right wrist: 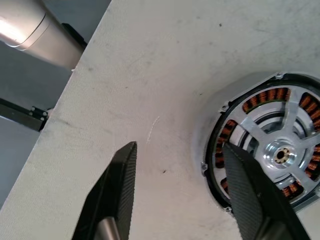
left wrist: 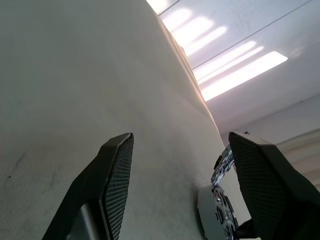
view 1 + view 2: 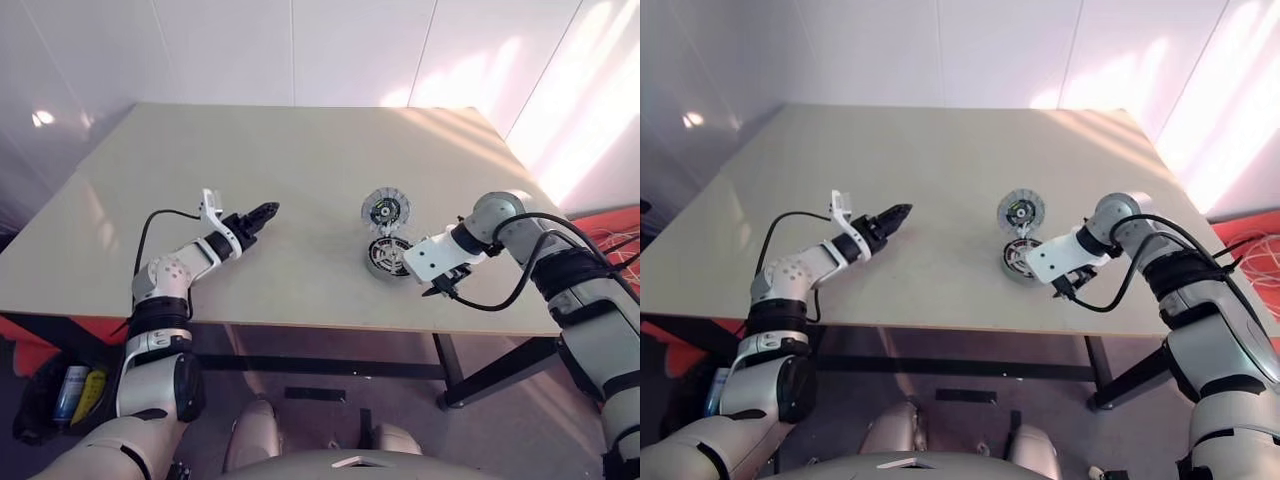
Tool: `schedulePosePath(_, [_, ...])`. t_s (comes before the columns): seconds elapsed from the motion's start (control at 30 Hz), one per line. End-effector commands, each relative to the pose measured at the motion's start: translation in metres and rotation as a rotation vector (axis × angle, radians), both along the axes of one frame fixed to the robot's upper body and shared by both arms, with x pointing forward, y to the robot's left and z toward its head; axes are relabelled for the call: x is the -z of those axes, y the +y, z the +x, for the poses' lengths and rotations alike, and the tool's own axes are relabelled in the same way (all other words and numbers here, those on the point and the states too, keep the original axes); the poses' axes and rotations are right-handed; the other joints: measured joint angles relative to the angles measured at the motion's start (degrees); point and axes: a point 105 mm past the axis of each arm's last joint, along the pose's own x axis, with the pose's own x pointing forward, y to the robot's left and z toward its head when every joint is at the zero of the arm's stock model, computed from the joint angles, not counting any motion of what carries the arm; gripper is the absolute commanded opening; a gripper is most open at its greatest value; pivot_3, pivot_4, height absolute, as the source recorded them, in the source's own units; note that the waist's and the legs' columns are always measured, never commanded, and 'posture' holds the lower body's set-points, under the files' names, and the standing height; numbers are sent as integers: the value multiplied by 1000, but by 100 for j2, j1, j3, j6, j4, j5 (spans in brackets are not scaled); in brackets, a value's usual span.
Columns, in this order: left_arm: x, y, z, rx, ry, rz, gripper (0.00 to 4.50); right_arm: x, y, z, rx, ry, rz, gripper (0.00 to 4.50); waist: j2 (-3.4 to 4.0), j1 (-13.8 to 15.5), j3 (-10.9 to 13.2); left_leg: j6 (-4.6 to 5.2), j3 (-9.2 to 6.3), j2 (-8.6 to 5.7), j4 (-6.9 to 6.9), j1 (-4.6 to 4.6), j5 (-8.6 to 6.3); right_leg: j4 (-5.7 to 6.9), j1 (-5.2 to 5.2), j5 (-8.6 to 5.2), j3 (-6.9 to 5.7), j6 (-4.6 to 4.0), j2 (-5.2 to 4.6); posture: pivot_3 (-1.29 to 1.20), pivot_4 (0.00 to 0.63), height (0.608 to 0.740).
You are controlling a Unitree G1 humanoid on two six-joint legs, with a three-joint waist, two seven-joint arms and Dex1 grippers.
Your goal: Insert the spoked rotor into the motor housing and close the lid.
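Left eye view: a pale table stands before white walls. Near its front right edge lies the motor housing, a round grey puck, and just beyond it, farther from the robot, lies the lid, inner face up, with pale segments around a dark centre. The right gripper points steeply down just beside the housing, at the table's front edge. The left gripper hovers level over the table, well apart from the parts and aimed toward them.

Right eye view: the same layout; the housing and lid are joined at the rim, and the right arm partly covers the housing's near side.

Left wrist view: two black fingers stand apart with nothing between them; the housing and lid show small in the distance.

Right wrist view: the housing shows coppery windings in a ring, and the spoked rotor already appears to sit inside, its spokes meeting a bright hub. The right fingers are parted and empty, one over bare table, the other overlapping the housing's rim.

Judgement: the rotor looks seated, so the lid remains. A good move would lift the lid by its edge, turn it face down over the hub and lower it flat, while the other gripper steadies the housing near the table edge.
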Motion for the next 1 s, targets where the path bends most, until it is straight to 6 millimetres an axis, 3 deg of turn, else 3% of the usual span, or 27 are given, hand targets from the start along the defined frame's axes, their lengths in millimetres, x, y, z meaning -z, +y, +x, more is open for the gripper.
schedulePosePath(0.03, [-15,4,2,-24,-60,-7,3225,2,-1,2,-6,3,-29,1688,0,-1,0,0,0,0,0,-2,0,-4,0,0,0,0,0,0,0,740])
schedulePosePath(0.2, [-14,3,1,-24,-57,-9,3225,1,1,6,0,-17,-16,102,-16,-16,-1,11,1,-1,-1,-14,-6,-16,-5,0,-3,-1,0,0,0,740])
schedulePosePath(0.23, [-13,3,1,-23,-56,-9,3225,0,1,7,0,-23,-14,19,-22,-27,1,11,1,0,-1,-14,-7,-16,-5,0,-3,-1,0,0,0,740])
schedulePosePath(0.7, [-10,0,2,-24,-46,-9,3225,-10,11,18,13,-104,53,19,-29,-64,6,5,1,4,-2,-2,-4,-10,-3,1,7,-1,9,0,0,740])
schedulePosePath(1.0, [-5,1,0,-45,-37,-19,3225,-41,59,25,212,14,325,19,-29,-126,12,-34,3,63,-11,-34,21,4,-66,14,20,-22,70,0,0,740])
